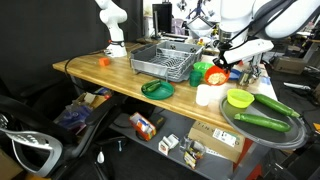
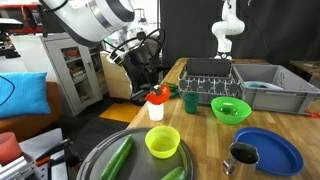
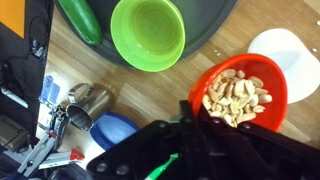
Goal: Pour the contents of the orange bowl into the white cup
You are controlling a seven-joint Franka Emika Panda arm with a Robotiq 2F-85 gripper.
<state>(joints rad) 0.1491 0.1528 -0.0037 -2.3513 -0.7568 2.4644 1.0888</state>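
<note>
The gripper (image 3: 195, 128) is clamped on the near rim of the orange bowl (image 3: 240, 88), holding it off the table. In the wrist view the bowl sits at right of centre, clearly tilted, with a heap of pale nuts inside.

The white cup (image 3: 281, 50) shows just beyond the bowl, at the upper right edge of that frame, and looks empty. In an exterior view the bowl (image 2: 157, 97) hangs right over the cup (image 2: 156, 111).

The carry to the cup seems done and the pour not yet begun. The next move calls for a slow roll of the wrist, so the bowl's far rim dips over the narrow cup mouth. The nuts could easily spill past it.

The yellow-green bowl (image 3: 148, 30) at top centre is empty.
</note>
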